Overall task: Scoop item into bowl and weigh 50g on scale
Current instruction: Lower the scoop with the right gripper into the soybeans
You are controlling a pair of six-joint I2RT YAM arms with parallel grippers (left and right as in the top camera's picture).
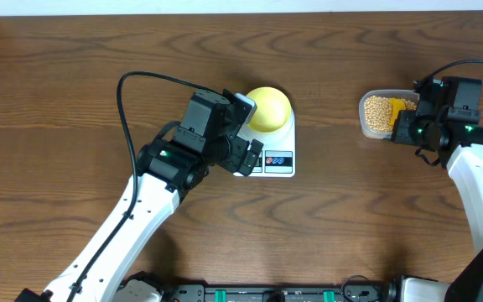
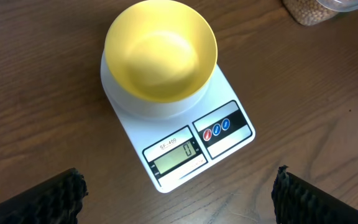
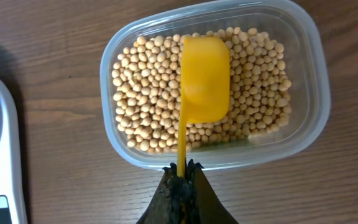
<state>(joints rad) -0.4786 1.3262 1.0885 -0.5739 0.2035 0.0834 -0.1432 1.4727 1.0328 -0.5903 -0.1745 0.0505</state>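
Right fingers (image 3: 166, 198) clamp yellow scoop (image 3: 202, 78) handle; left fingers (image 2: 48, 199) spread above wood-grain table (image 2: 36, 93).

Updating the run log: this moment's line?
left hand open by scale | bowl on scale, empty | right hand shut on scoop, resting on soybeans in tub

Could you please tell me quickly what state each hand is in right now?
Left hand: open, holding nothing, above the scale.
Right hand: closed on the handle of the yellow scoop, over the beans.
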